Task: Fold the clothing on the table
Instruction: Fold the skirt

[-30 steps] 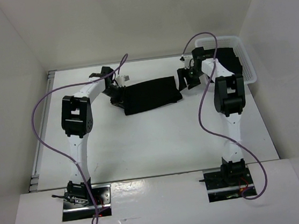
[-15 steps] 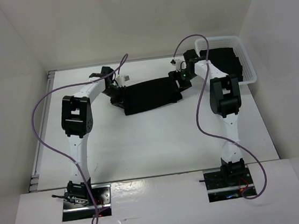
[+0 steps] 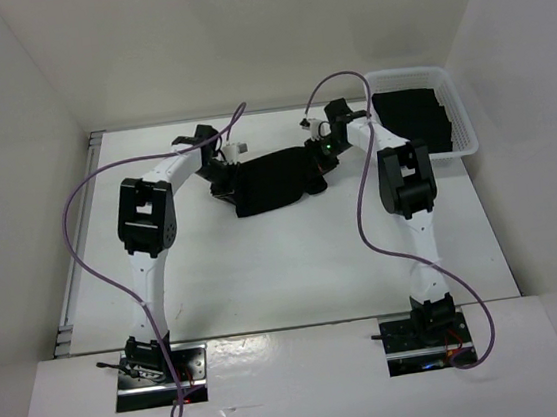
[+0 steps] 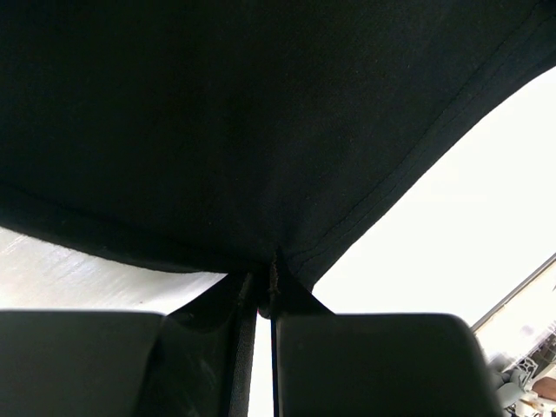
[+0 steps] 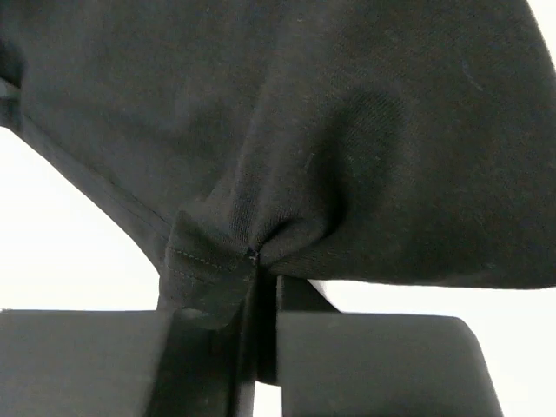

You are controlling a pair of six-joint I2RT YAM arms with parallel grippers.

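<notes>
The black clothing [image 3: 273, 179] lies as a bunched band at the back middle of the white table [image 3: 285, 268]. My left gripper [image 3: 220, 171] is shut on its left end; in the left wrist view the fabric [image 4: 261, 113] fills much of the frame, its hem pinched between the fingers [image 4: 265, 295]. At the right end my right gripper [image 3: 321, 155] is shut on the cloth. The right wrist view shows a gathered fold [image 5: 287, 156] of it pinched at the jaws [image 5: 261, 269].
A white lattice basket [image 3: 461, 117] with dark folded fabric [image 3: 414, 115] inside stands at the back right corner. White walls enclose the table on three sides. Purple cables loop from both arms. A grey rail [image 3: 80, 251] runs along the left edge.
My right gripper moved left from beside the basket to the garment's right end and shut on it, pushing the cloth into a shorter, bunched band. The left gripper kept its hold.
</notes>
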